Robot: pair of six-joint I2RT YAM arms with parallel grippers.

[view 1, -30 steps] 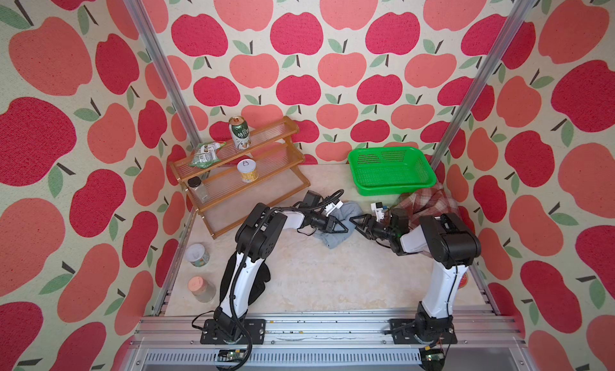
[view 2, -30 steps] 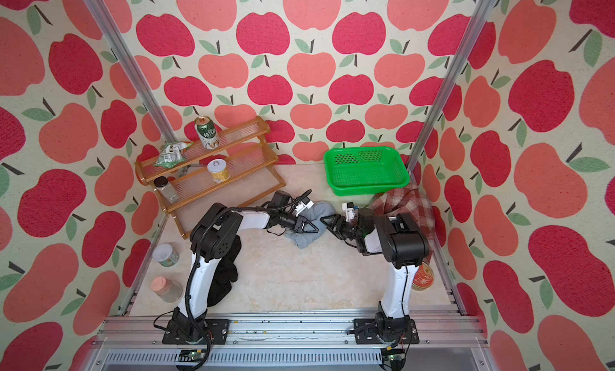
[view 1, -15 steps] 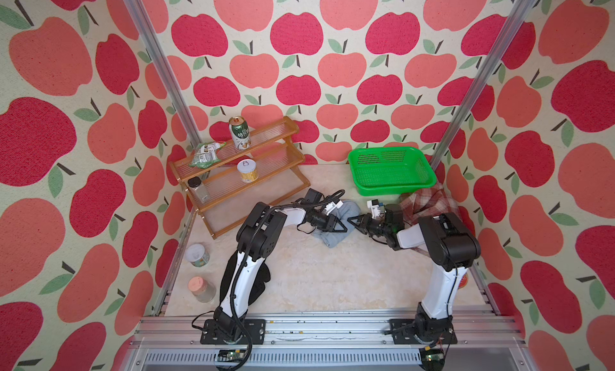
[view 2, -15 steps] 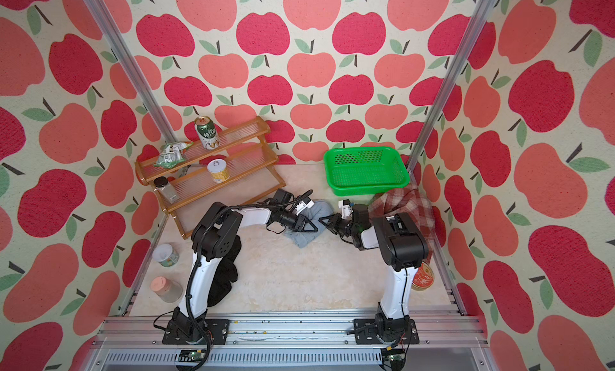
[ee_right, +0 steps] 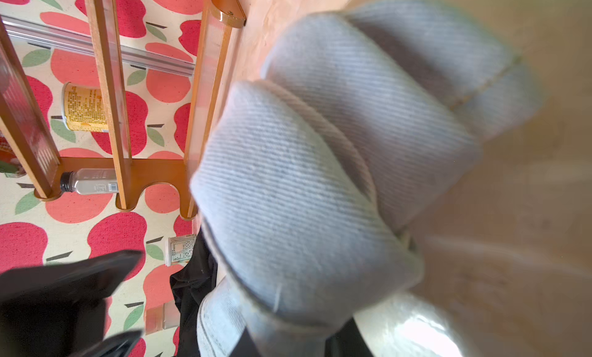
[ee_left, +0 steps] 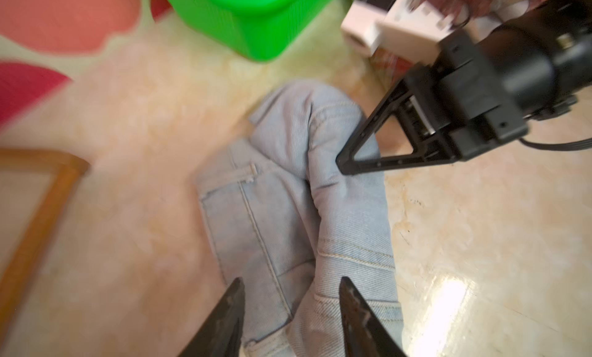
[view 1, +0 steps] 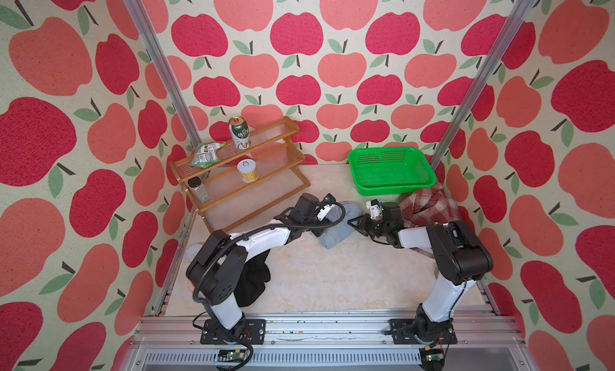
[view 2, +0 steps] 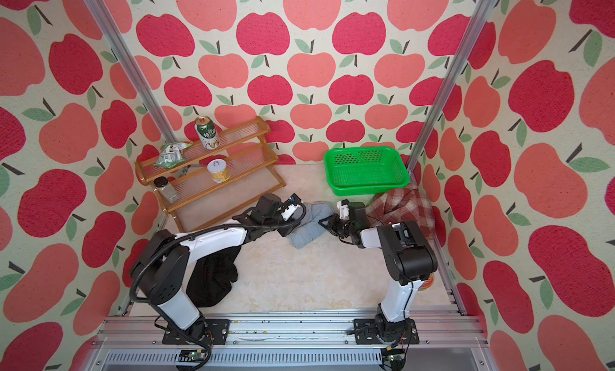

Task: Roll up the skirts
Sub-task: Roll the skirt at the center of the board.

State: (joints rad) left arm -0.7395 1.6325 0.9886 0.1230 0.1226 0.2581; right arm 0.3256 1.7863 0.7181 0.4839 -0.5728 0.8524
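The light blue denim skirt (view 1: 339, 228) (view 2: 309, 228) lies bunched into a thick fold mid-table. My left gripper (ee_left: 291, 291) (view 1: 320, 232) stands open over its near end, one finger on each side of the cloth. From the other side, my right gripper (ee_right: 298, 333) (view 1: 351, 222) (ee_left: 343, 166) is shut on a fold of the denim skirt (ee_right: 320, 179). Behind the right arm, the plaid skirt (view 1: 429, 204) (view 2: 402, 203) lies crumpled. Under the left arm, the black skirt (view 1: 253, 281) (view 2: 213, 279) is heaped.
A green mesh basket (view 1: 392, 188) (view 2: 366, 187) sits at the back right, just beyond the plaid skirt. A wooden rack (view 1: 266, 189) with a can, a tin, a bottle and a packet stands at the back left, close to the left wrist.
My right gripper shut on the denim skirt's fold. My left gripper let go and opened, staying over the cloth.
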